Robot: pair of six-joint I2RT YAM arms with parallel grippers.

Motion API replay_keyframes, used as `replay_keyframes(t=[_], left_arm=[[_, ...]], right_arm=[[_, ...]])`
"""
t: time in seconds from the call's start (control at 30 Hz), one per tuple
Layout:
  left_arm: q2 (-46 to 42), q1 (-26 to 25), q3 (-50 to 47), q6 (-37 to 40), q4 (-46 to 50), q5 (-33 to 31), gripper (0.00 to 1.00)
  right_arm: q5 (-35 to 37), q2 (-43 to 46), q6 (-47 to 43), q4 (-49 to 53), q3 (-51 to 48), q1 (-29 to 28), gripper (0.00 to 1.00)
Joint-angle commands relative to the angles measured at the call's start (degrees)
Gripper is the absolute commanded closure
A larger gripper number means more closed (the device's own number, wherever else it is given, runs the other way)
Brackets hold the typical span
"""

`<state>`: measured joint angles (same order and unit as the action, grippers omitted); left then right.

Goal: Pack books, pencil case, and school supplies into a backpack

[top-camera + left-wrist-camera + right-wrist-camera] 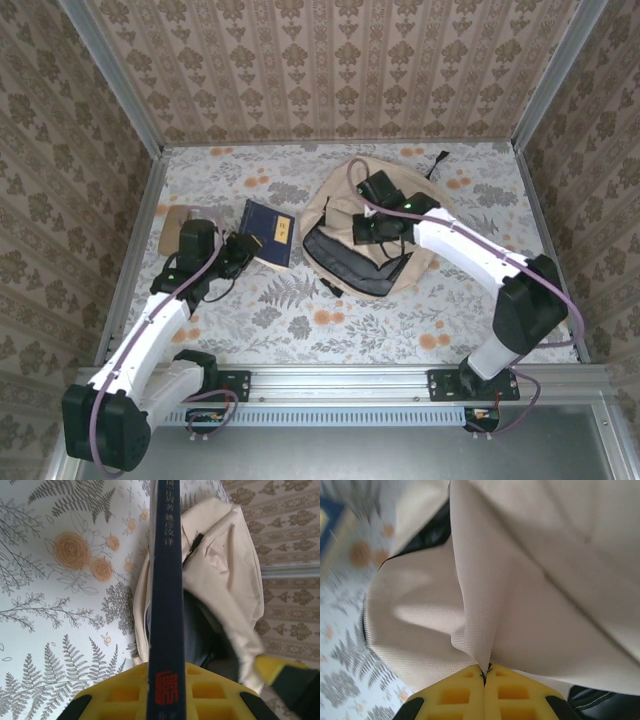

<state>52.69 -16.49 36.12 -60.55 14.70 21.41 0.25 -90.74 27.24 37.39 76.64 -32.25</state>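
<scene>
The right hand [485,675] is pressed together on a fold of the backpack [340,200], which lies mid-worktop [300,320] with its dark mouth towards the arms; it should draw that fold up and back to open the mouth wide, while the left hand [166,677], pinching a navy book [268,235] just left of the backpack, slides it in level along the lining. Counted: one backpack, one book, and what may be one tan pencil case [176,222] beside the left arm.
</scene>
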Motion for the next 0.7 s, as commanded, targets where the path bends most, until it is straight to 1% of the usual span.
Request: replay_keyframes(t=[0.0, 0.13, 0.27, 0.43, 0.47, 0.5, 0.67], left_arm=[[-0.4, -1.4, 0.7, 2.2, -0.3, 2.0, 0.96], [0.2, -3.5, -0.5, 1.3, -3.1, 5.7, 0.96], [2.7, -5.3, -1.4, -0.1, -7.3, 10.5, 0.96], [5.4, -9.2, -2.0, -2.3, -12.4, 11.4, 0.96], [6.2, -9.3, -2.1, -2.9, -13.9, 11.8, 0.96], [6.7, -11.3, -2.0, -3.2, -14.7, 12.2, 0.96], [7.9, -14.1, -1.5, -4.5, -18.5, 12.8, 0.96]], right_arm=[[3.1, 3.4, 2.1, -3.0, 4.0, 1.8, 0.99], [2.0, 3.5, 2.2, -4.0, 6.3, 2.4, 1.00], [0.4, 4.0, 2.3, -5.6, 7.9, 2.5, 1.00], [-1.1, 3.5, 2.4, -5.9, 10.1, 3.0, 1.00], [-1.4, 3.5, 2.5, -5.9, 10.2, 3.0, 1.00], [-1.5, 3.3, 2.5, -5.9, 10.3, 3.1, 1.00], [-2.6, 3.1, 3.1, -6.1, 10.1, 3.5, 1.00]])
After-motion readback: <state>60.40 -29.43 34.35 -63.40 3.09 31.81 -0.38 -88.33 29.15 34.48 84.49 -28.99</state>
